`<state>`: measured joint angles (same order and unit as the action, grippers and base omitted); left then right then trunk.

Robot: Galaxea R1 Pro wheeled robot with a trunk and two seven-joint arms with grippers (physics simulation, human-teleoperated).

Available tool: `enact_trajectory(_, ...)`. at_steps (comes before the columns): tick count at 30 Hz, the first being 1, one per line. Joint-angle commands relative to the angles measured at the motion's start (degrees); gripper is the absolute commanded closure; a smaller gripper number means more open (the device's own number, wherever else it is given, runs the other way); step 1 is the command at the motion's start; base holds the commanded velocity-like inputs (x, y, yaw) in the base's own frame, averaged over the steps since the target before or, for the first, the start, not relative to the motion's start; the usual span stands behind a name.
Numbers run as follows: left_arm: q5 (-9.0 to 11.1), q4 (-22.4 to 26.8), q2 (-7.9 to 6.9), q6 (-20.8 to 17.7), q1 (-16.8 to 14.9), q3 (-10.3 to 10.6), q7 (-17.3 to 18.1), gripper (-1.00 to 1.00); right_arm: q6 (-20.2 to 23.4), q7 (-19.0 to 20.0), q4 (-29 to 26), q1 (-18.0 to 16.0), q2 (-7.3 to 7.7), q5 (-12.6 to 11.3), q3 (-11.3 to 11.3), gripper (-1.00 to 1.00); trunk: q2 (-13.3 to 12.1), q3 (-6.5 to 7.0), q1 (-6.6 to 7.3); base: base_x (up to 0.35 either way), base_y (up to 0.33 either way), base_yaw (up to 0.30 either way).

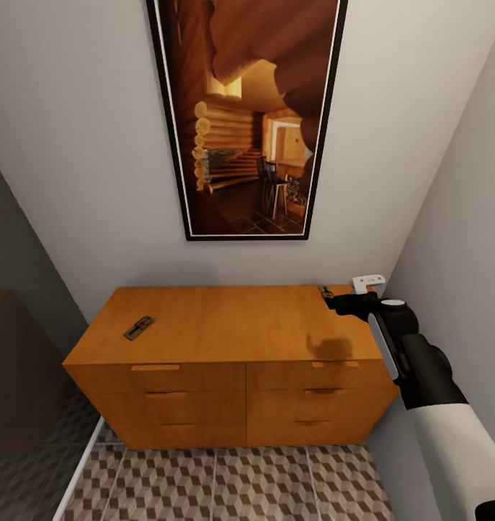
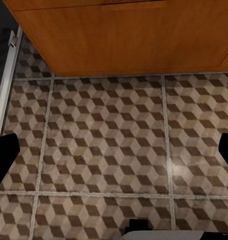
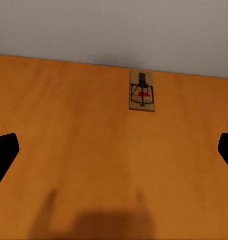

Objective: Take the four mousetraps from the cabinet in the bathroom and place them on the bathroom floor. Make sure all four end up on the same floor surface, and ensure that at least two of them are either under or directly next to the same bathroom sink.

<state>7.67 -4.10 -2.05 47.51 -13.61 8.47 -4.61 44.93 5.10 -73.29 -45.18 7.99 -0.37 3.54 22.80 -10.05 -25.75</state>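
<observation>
1. The cabinet [image 1: 226, 340] is standing against the grey wall, its flat orange-brown top in the middle of the head view, with two columns of drawers and slim bar handles facing the camera.
2. One mousetrap [image 1: 139, 327] is lying flat on the cabinet top toward 9 o'clock, close to the left edge and turned at an angle.
3. A second trap [image 3: 142, 91] is lying flat on the top near the back wall; in the head view a sliver of it [image 1: 325, 292] is peeking out at 2 o'clock on the cabinet top, right beside the right arm's tip.
4. The right gripper [image 1: 334, 302] is hanging over the back right corner of the cabinet top and casting a dark shadow on the wood at 4 o'clock.
5. In the right wrist view its fingers [image 3: 4, 152] are sitting spread wide at both frame edges, pinching nothing, with the second trap lying ahead of them and apart from both.
6. The left gripper [image 2: 114, 150] is pointing down at the floor [image 2: 109, 145], a cube-pattern tile surface, in front of the cabinet's base.
7. Its fingers [image 2: 3, 152] are likewise sitting spread at the frame edges, with only bare tile between them.
8. A framed picture [image 1: 247, 108] of a log interior is hanging on the wall above the cabinet at 12 o'clock.
</observation>
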Motion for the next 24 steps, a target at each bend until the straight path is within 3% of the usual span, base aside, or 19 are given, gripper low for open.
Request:
enact_trajectory(1,0.4,-0.2,0.02,0.3,-0.1,0.5,-0.2,-1.00,0.1,0.1,0.0,0.0,0.04,0.0,0.1,-1.00,0.1,-0.12,-0.03,0.000,0.000,0.000)
enact_trajectory(16,0.4,-0.2,0.02,0.3,-0.1,0.5,-0.1,-1.00,-4.3,0.4,0.3,0.2,-0.01,-0.7,-0.2,-1.00,0.1,-0.12,-0.03,0.025,0.000,0.000)
enact_trajectory(24,0.4,-0.2,-0.04,0.3,-0.1,0.5,-0.1,-1.00,-6.0,1.1,2.2,0.3,-0.08,-2.7,-2.6,-1.00,0.1,-0.12,-0.03,0.030,0.000,0.000)
